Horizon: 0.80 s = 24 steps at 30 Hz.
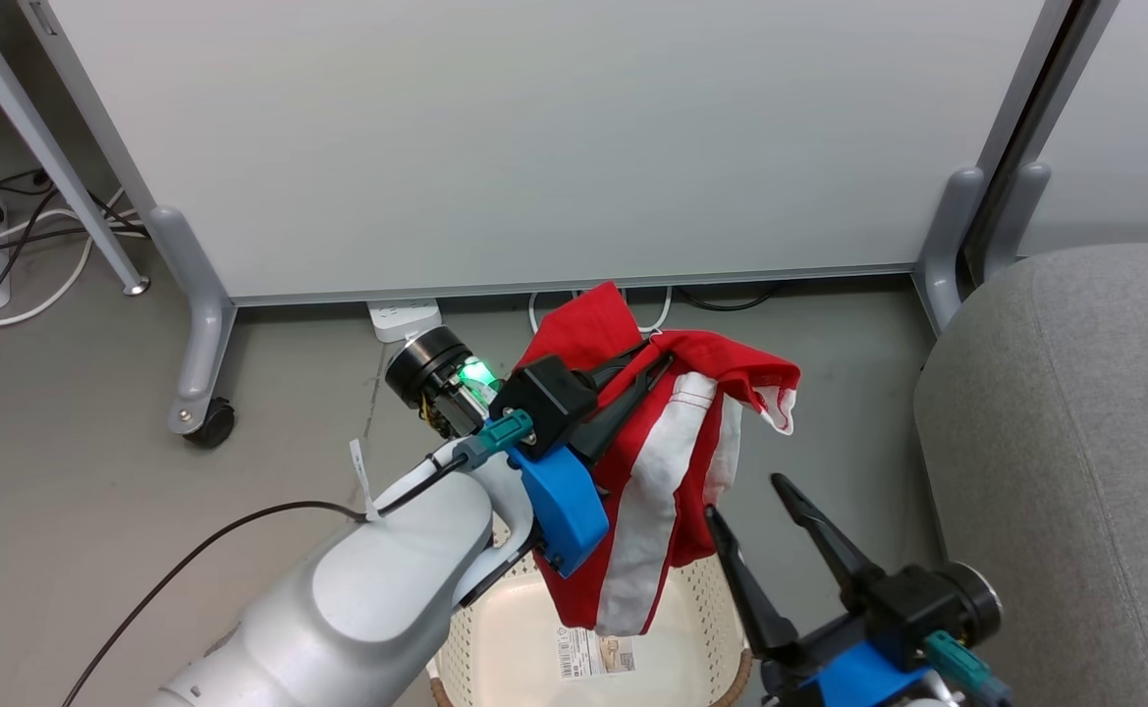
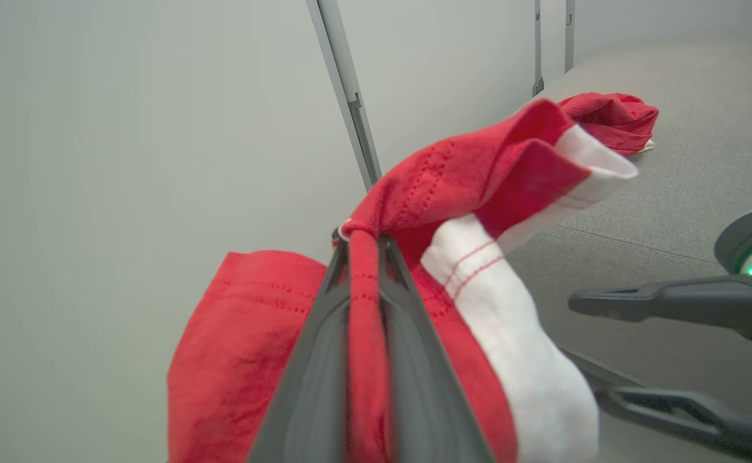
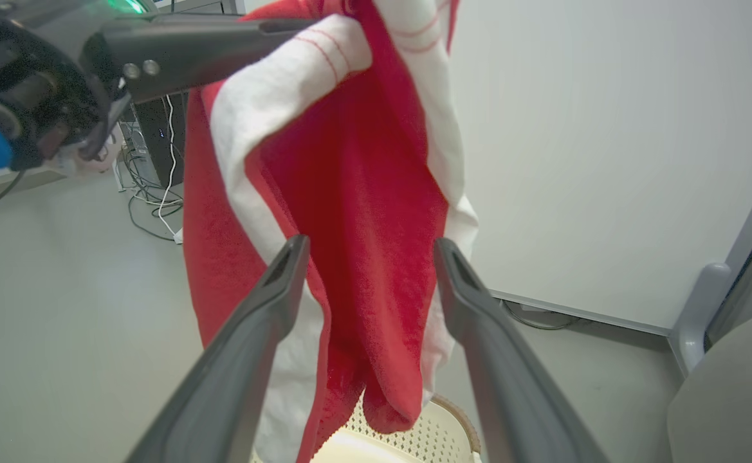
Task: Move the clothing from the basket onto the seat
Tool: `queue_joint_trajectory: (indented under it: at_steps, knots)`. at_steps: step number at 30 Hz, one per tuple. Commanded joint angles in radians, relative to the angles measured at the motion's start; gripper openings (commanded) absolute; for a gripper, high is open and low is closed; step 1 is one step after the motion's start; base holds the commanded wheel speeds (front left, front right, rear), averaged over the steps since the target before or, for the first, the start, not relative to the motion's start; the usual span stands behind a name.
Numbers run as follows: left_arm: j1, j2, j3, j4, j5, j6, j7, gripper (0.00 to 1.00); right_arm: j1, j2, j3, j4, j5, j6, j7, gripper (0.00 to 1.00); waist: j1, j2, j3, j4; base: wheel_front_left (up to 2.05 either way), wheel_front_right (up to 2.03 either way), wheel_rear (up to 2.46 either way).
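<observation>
Above the basket [image 1: 706, 599], a red garment [image 1: 677, 462] with white stripes is held aloft by the left gripper [image 1: 656, 358]. Its jaws are clenched on a bunched fold near the top, as is seen close up from the left wrist. The cloth is draped downward, its lower end hanging over the basket's open mouth. To the right and nearer, the right gripper [image 1: 745, 496] is poised with jaws spread wide and released, close beside the cloth's lower edge; whether it is touched cannot be told. Further right the grey seat [image 1: 1065, 442] is found, and a second red piece [image 2: 614, 116] is seen lying on it. A pale panel [image 1: 534, 137] on wheeled legs is stood at the far side.
</observation>
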State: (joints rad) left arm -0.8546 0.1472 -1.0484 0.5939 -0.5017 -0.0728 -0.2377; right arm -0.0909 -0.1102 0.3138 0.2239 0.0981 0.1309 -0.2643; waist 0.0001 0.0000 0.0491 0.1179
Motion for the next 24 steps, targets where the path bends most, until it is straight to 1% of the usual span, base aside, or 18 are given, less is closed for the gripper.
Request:
queue_joint_trajectory:
  at_steps: [1, 7, 13, 19, 24]
  knots:
    - [-0.003, 0.0, -0.003, -0.002, -0.006, 0.005, -0.004, 0.0, -0.029, -0.008, 0.026, 0.014, 0.008, 0.0, 0.0, 1.0, -0.0001, 0.0, 0.003, 0.003, 0.0, 0.0, 0.0]
    - [-0.011, -0.011, -0.007, 0.003, -0.006, 0.002, -0.01, 0.0, -0.115, -0.012, 0.129, 0.077, 0.02, 0.0, 0.0, 1.0, -0.0001, 0.0, 0.012, 0.013, 0.0, 0.0, 0.0]
    - [-0.029, -0.02, -0.01, 0.009, -0.004, -0.004, -0.013, 0.0, -0.203, -0.008, 0.202, 0.143, 0.029, 0.0, 0.0, 1.0, -0.0001, 0.0, 0.027, 0.024, 0.0, 0.0, 0.0]
    - [-0.039, -0.028, -0.013, 0.018, -0.004, -0.007, -0.018, 0.0, -0.265, 0.011, 0.238, 0.188, 0.043, 0.0, 0.0, 1.0, -0.0001, 0.0, 0.036, 0.03, 0.0, 0.0, 0.0]
    - [-0.046, -0.034, -0.013, 0.023, -0.002, -0.007, -0.022, 0.0, -0.296, 0.023, 0.246, 0.224, 0.043, 0.0, 0.0, 1.0, -0.0001, 0.0, 0.046, 0.03, 0.0, 0.0, 0.0]
